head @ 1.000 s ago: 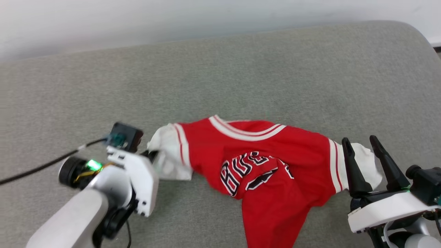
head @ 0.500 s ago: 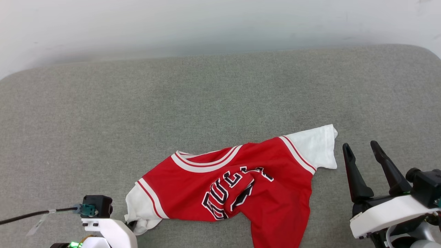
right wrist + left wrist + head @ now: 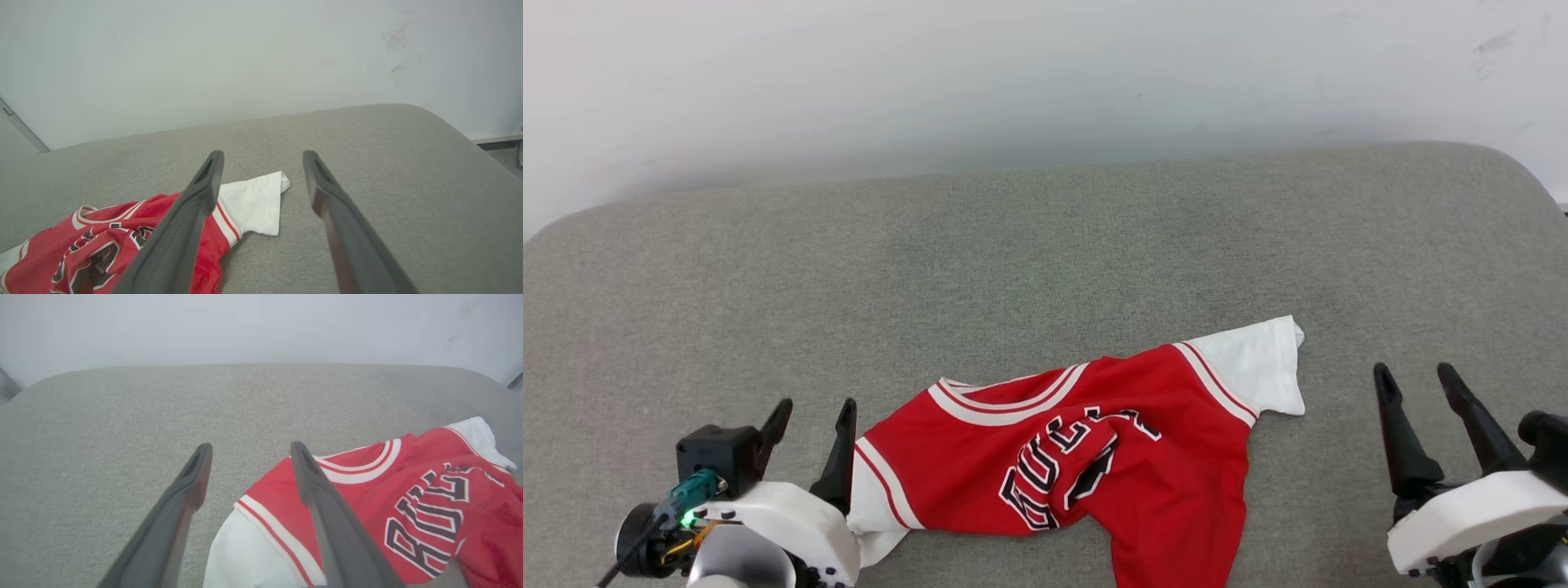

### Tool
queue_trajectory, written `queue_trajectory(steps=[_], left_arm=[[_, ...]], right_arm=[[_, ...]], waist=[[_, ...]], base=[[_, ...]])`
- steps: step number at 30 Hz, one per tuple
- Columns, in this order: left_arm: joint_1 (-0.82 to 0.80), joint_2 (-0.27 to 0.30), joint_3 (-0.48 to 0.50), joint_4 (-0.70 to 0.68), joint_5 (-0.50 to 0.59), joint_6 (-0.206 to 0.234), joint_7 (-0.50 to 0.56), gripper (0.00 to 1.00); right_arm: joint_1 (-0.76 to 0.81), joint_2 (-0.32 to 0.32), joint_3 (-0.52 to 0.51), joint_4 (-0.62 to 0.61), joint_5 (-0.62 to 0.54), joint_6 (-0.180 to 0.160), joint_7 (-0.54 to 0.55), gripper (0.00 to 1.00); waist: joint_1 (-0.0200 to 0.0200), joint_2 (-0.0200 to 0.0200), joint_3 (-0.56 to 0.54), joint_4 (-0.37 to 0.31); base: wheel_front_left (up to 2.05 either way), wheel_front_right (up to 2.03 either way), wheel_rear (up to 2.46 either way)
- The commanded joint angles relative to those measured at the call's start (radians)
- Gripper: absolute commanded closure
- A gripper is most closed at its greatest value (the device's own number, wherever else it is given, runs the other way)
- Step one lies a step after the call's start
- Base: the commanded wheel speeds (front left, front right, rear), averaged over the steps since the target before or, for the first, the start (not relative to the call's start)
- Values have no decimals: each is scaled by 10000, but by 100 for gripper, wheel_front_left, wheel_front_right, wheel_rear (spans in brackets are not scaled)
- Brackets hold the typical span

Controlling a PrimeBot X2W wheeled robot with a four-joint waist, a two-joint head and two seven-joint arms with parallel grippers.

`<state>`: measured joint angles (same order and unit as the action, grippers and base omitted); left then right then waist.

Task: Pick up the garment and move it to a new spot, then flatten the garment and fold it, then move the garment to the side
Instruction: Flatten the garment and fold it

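Note:
The garment (image 3: 1086,457), a red jersey with white sleeves and black letters, lies crumpled on the grey cushion (image 3: 1013,261). My left gripper (image 3: 817,406) stands open at the garment's left end, its right finger beside the striped shoulder trim. In the left wrist view the left gripper (image 3: 250,449) is open, and the garment's (image 3: 408,490) white sleeve (image 3: 245,555) lies loose below the fingers. My right gripper (image 3: 1413,374) is open with nothing in it, apart from the garment, to the right of the other white sleeve (image 3: 1258,367). In the right wrist view the right gripper (image 3: 263,155) points past that sleeve (image 3: 257,204).
A pale wall (image 3: 1013,82) runs behind the cushion's far edge. The cushion rounds off at its right corner (image 3: 441,122), with a ledge (image 3: 494,136) beyond it. A black cable (image 3: 629,555) trails from my left wrist.
My left gripper has opened and let go of the white sleeve, which now lies on the cushion. The head camera has shifted. The right gripper stays open.

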<state>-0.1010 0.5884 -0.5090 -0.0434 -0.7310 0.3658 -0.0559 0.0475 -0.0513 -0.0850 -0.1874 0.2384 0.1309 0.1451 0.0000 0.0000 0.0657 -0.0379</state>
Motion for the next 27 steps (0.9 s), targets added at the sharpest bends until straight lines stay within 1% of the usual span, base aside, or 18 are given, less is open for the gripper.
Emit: queue_trajectory(steps=[1,5,8,10,12,13,14,20,23,24,27], left_arm=[[-97,-48,52,-81,144,51,-309,0],[-110,-172,164,-396,527,197,-1117,0],[-133,-234,212,-719,727,333,-1426,0],[-173,-269,215,-975,844,417,-1506,0],[-229,-286,238,-1209,941,494,-1585,0],[-274,-289,225,-1293,981,488,-1583,0],[-336,-301,197,-1368,1007,468,-1594,0],[-700,-450,181,-1531,1142,406,-1700,0],[-922,-565,156,-1501,1160,318,-1750,0],[-1154,-684,146,-1414,1189,220,-1800,0],[-1349,-797,130,-1330,1197,102,-1846,0]], right_arm=[[74,17,-167,152,94,-3,141,0],[-128,-118,-639,586,365,-3,524,0],[-443,-338,-969,1089,714,-3,1078,0],[-832,-665,-1136,1551,987,-5,1586,0],[-1330,-922,-1181,2162,1495,-3,2225,0],[-1551,-1171,-1179,2483,1610,-3,2551,0],[-1840,-1401,-1150,2815,1792,-5,2901,0],[-3387,-2222,-515,4289,2464,-3,4727,0],[-4138,-2490,-131,4803,2560,-3,5310,0],[-4878,-2757,149,5265,2573,-3,5641,0],[-5558,-2936,374,5753,2517,-3,5875,0]], waist=[[0,0,-30,8],[0,0,5,85],[0,0,157,191],[0,0,329,286],[0,0,519,377],[0,0,630,443],[0,0,747,535],[0,0,1395,1026],[0,0,1762,1259],[0,0,2148,1471],[0,0,2512,1624]], base=[[0,0,0],[0,0,0],[0,0,0],[0,0,0],[0,0,0],[0,0,0],[0,0,0],[0,0,0],[0,0,0],[0,0,0],[0,0,0]])
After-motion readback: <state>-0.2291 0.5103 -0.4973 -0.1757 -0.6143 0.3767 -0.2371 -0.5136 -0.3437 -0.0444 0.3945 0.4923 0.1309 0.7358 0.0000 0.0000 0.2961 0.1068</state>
